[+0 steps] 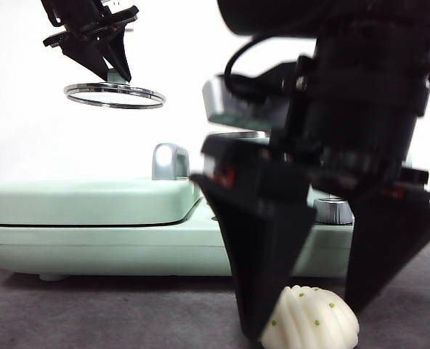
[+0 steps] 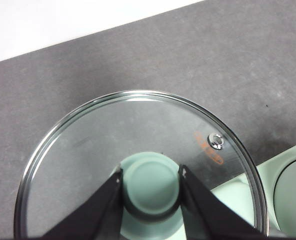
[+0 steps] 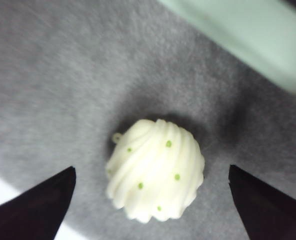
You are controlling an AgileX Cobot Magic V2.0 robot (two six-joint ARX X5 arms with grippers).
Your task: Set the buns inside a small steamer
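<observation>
One ridged bun [image 1: 311,318] lies on the grey bench [image 1: 91,313], at about five o'clock in the front view, between the wide-spread jaws of the right gripper [image 1: 320,320], which is not yet closed on it. At eleven o'clock the left gripper [image 1: 113,69] hangs high, clenched on the green knob [image 2: 152,182] of the glass lid [image 2: 88,145]. The steamer pot itself is hidden. The risks, I judge: the jaws closing off-centre could squeeze the bun sideways, or the lid could tilt and slip.

The dark grey table [image 1: 91,313] carries 1 ridged bun [image 1: 311,318] and the mint-green griddle [image 1: 91,233].
</observation>
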